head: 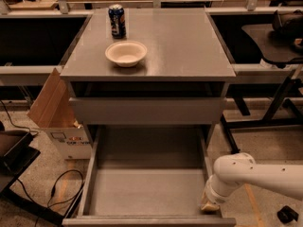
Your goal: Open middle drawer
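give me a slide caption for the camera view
Gripper at a front corner of the pulled-out drawer; bowl and can on the cabinet.

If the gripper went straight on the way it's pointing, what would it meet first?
Likely the floor of the open drawer, near its front corner; the gripper points down at it, though depth is unclear.

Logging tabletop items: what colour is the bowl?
Cream-white bowl, clearest in the camera view; the gripper sits at the front right corner of the open drawer.
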